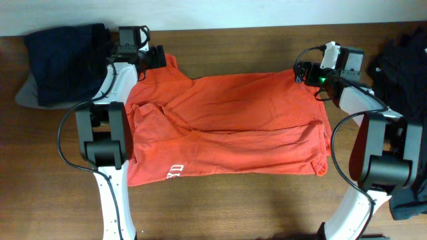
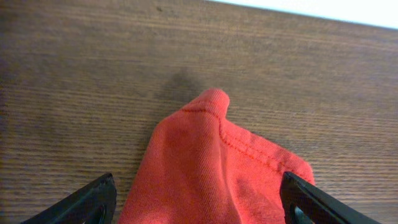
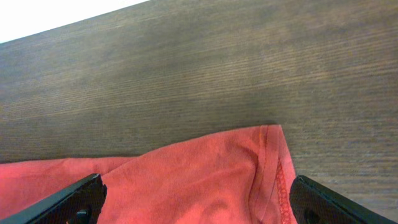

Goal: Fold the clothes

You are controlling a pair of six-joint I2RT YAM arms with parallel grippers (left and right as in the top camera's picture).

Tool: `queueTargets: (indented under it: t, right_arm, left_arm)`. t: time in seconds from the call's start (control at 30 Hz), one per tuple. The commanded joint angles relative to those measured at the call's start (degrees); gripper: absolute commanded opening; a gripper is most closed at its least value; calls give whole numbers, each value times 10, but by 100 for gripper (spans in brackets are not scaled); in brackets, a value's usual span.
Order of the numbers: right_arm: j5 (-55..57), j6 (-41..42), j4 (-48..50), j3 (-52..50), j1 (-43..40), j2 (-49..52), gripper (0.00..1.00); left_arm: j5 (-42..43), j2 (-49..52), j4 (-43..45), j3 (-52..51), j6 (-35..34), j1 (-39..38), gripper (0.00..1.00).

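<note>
The orange-red T-shirt lies spread across the wooden table, its lower part folded up, with white lettering at the lower left. My left gripper is at the shirt's far left corner. In the left wrist view its fingers are wide open, with a bunched corner of the shirt between them. My right gripper is at the far right corner. In the right wrist view its fingers are wide open on either side of the hemmed corner.
A navy garment lies over a grey one at the far left. Black clothes are heaped at the far right, and more dark fabric lies near the right arm's base. Bare wood runs along the front.
</note>
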Motion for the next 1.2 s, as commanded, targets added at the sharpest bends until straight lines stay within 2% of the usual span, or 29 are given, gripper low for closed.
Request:
queueTargets:
  t: [0.0, 0.9, 1.1, 1.17]
  right_arm:
    - [8, -11, 9, 5, 4, 8, 99]
    - [10, -11, 10, 5, 4, 9, 99]
    - [39, -12, 15, 5, 4, 9, 97]
    - [57, -14, 21, 5, 4, 11, 97]
  left_arm:
    - [-6, 6, 1, 3, 8, 3, 84]
    - [-15, 51, 1, 3, 8, 3, 80]
    - [-15, 52, 3, 3, 7, 3, 76]
    - [-15, 52, 3, 3, 7, 3, 78]
